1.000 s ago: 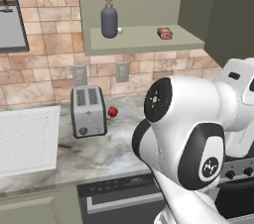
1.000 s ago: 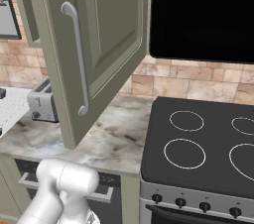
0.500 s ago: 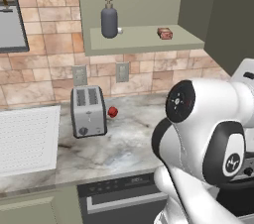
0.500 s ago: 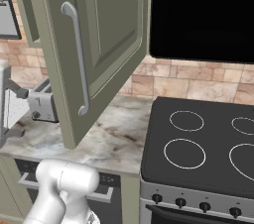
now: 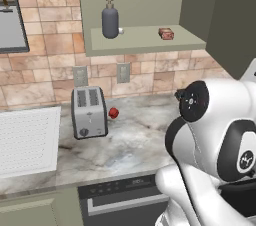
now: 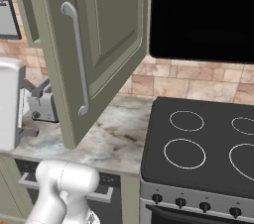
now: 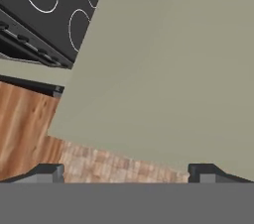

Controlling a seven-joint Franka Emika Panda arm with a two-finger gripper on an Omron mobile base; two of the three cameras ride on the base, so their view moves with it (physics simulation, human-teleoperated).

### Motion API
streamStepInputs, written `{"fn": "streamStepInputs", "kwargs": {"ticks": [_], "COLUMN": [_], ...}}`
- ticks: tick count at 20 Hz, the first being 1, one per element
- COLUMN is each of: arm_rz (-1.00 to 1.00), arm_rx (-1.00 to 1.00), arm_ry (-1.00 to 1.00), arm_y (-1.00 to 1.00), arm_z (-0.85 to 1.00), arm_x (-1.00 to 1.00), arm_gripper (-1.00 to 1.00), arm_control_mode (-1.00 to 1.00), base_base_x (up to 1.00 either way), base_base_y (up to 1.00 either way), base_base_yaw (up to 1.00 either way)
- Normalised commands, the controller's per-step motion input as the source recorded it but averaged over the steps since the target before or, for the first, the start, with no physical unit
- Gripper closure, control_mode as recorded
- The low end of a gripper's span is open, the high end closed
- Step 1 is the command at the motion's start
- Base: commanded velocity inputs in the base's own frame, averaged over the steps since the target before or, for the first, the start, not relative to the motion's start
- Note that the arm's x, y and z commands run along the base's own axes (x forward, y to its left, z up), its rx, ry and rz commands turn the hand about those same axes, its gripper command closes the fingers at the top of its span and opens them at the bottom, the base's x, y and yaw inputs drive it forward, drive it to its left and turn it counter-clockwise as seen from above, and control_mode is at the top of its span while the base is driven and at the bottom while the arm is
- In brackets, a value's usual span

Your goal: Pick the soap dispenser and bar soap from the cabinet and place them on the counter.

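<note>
1. Reaching toward the cabinet (image 5: 150, 0), door (image 6: 99, 44) swung wide; approach step by the look of it, nothing picked yet.
2. Jaws (image 7: 126, 172) spread wide, empty, facing the door's flat green panel.
3. Soap dispenser (image 5: 110, 19) upright on the cabinet shelf, above the toaster (image 5: 89, 112); bar soap (image 5: 166, 33) on the same shelf, well to its right.
4. Tabletop (image 5: 135, 142) below the cabinet, waiting for both.
5. Next, probably: swinging the hand round to the shelf and lining up on the dispenser body.
</note>
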Motion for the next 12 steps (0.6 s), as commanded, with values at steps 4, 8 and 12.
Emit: {"fn": "streamStepInputs", "kwargs": {"ticks": [4,8,12], "arm_rz": [-0.02,-0.01,0.0], "arm_rx": [-0.01,-0.01,-0.02], "arm_ry": [0.01,0.01,0.0], "arm_y": [-0.27,-0.27,-0.24], "arm_z": [-0.05,-0.06,-0.08], "arm_x": [0.02,0.09,0.1], "arm_gripper": [-1.0,-1.0,-1.0], "arm_control_mode": [-1.0,-1.0,-1.0], "base_base_x": [0.0,0.0,0.0], "base_base_y": [0.0,0.0,0.0], "base_base_yaw": [0.0,0.0,0.0]}}
